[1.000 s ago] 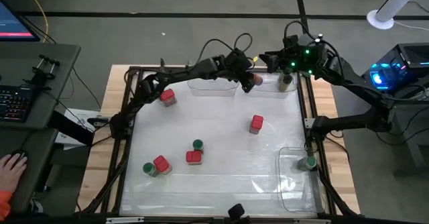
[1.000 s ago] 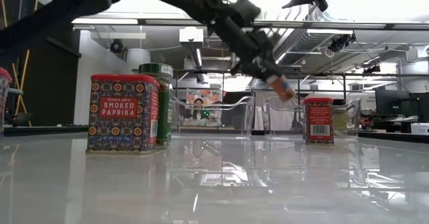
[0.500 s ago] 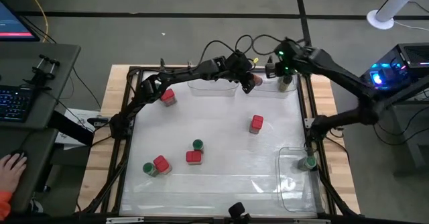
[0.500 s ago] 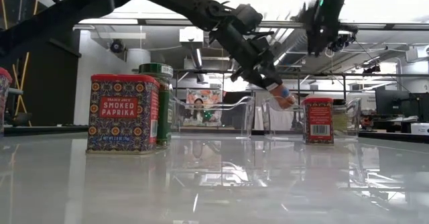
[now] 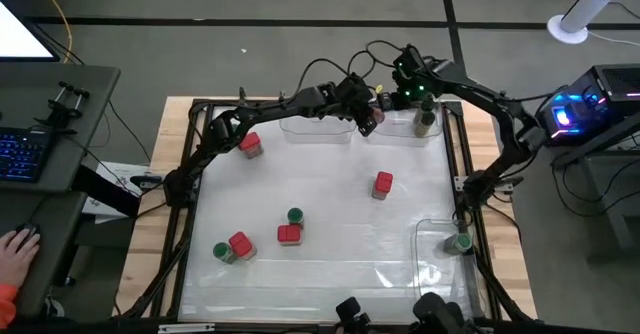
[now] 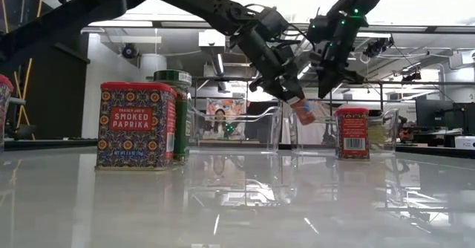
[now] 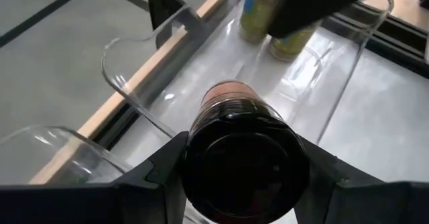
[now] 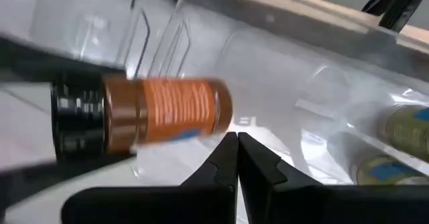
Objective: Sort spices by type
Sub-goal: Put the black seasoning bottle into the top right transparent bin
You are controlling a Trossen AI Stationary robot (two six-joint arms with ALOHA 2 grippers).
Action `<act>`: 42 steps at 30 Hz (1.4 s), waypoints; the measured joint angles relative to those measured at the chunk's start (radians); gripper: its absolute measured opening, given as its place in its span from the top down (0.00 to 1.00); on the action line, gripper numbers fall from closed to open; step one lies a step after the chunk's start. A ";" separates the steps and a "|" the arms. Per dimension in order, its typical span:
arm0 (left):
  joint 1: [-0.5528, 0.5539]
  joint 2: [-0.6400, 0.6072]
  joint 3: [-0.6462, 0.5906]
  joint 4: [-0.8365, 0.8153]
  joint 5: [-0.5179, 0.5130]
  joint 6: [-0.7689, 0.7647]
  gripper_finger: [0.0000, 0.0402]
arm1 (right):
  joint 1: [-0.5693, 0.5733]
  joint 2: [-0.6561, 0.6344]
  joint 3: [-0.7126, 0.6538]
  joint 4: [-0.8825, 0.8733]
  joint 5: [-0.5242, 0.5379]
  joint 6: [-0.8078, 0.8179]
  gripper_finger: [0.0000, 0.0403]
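Arms first, as we read them from left to right. Our left arm reaches from the table's left rim across to the far edge, where the left gripper (image 5: 366,120) holds a brown spice jar with a dark cap (image 6: 303,111) tilted, its base pointing down. Its fingers (image 7: 164,167) sit part-open around the dark cap, clamped on either side. The jar hangs over the near wall of the clear plastic bin (image 5: 432,135) at the far right corner, between that bin and the second clear bin (image 5: 315,131) just left of it.

Two yellowish jars (image 5: 427,122) already stand inside the far right bin, so the free room there lies on its left side. The right gripper (image 5: 402,86) hovers above that same bin, just beside the held jar, with its fingers (image 8: 236,163) pressed together on nothing.

Well nearer than the bin, a red-capped square tin (image 5: 382,184) stands alone on the white table (image 5: 330,284), with open surface all round it. Other red-capped tins (image 5: 250,144) and green-capped jars (image 5: 294,216) sit farther left of the bin.

A second ago the right gripper was higher over the bin and partly open; it has since come down and closed. The left gripper has barely moved.
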 joint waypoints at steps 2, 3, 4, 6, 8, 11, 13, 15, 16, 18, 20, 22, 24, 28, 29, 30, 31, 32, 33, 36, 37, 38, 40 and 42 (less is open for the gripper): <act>0.002 0.000 0.000 0.016 0.000 0.011 0.57 | -0.003 0.000 0.000 -0.001 -0.002 -0.014 1.00; 0.002 0.006 0.000 0.030 0.000 0.018 0.57 | -0.007 0.000 0.000 0.001 -0.009 -0.015 1.00; 0.002 0.010 0.001 0.047 0.004 0.024 0.57 | -0.013 0.000 0.000 0.005 -0.023 -0.015 1.00; 0.007 0.014 0.000 0.038 0.032 0.029 0.57 | -0.024 0.001 0.000 0.023 -0.055 -0.011 1.00; 0.004 0.028 0.000 0.050 0.041 0.031 0.57 | -0.033 0.001 0.000 0.026 -0.073 -0.002 1.00; 0.002 0.030 -0.001 0.049 0.042 0.031 0.57 | -0.040 0.010 0.000 0.019 -0.077 0.012 1.00; 0.001 0.030 0.000 0.064 0.037 0.043 0.57 | -0.040 0.036 0.000 0.007 -0.097 0.014 1.00; -0.001 0.030 0.000 0.072 0.027 0.064 0.57 | -0.039 0.073 0.000 0.011 -0.118 0.020 1.00; -0.001 0.030 0.000 0.072 0.026 0.074 0.57 | -0.039 0.091 -0.001 0.016 -0.128 0.020 1.00; -0.001 0.030 -0.001 0.060 0.022 0.084 0.57 | -0.039 0.116 -0.001 0.032 -0.130 0.038 1.00; -0.001 0.030 -0.001 0.054 0.019 0.091 0.57 | -0.044 0.124 -0.001 0.052 -0.132 0.041 1.00; 0.000 0.030 -0.001 0.060 0.019 0.093 0.57 | -0.046 0.124 -0.001 0.061 -0.139 0.041 1.00; -0.001 0.030 -0.001 0.068 0.016 0.093 0.57 | -0.047 0.124 -0.001 0.052 -0.146 0.038 1.00; -0.001 0.030 -0.001 0.072 0.010 0.108 0.57 | -0.046 0.127 -0.001 0.049 -0.147 0.041 1.00; -0.001 0.030 -0.001 0.072 0.009 0.115 0.57 | -0.046 0.131 -0.001 0.056 -0.150 0.046 1.00; 0.000 0.030 -0.001 0.069 0.010 0.123 0.57 | -0.047 0.136 -0.001 0.063 -0.151 0.049 1.00; 0.001 0.030 -0.002 0.068 0.010 0.127 0.57 | -0.046 0.142 -0.001 0.068 -0.151 0.054 1.00; 0.000 0.030 -0.006 0.070 0.011 0.130 0.57 | -0.046 0.147 -0.001 0.067 -0.152 0.055 1.00; -0.001 0.030 -0.007 0.070 0.011 0.131 0.57 | -0.046 0.152 -0.001 0.063 -0.153 0.055 1.00; -0.002 0.030 -0.007 0.074 0.012 0.127 0.54 | -0.042 0.166 -0.001 0.059 -0.155 0.056 1.00; -0.002 0.030 -0.007 0.076 0.013 0.126 0.52 | -0.041 0.169 -0.001 0.061 -0.155 0.056 1.00; -0.002 0.030 -0.007 0.077 0.015 0.126 0.50 | -0.039 0.171 -0.001 0.063 -0.155 0.056 1.00; -0.001 0.030 -0.007 0.079 0.016 0.126 0.46 | -0.039 0.171 -0.001 0.066 -0.155 0.056 1.00; -0.002 0.030 -0.007 0.086 0.016 0.126 0.42 | -0.039 0.171 -0.001 0.068 -0.155 0.061 1.00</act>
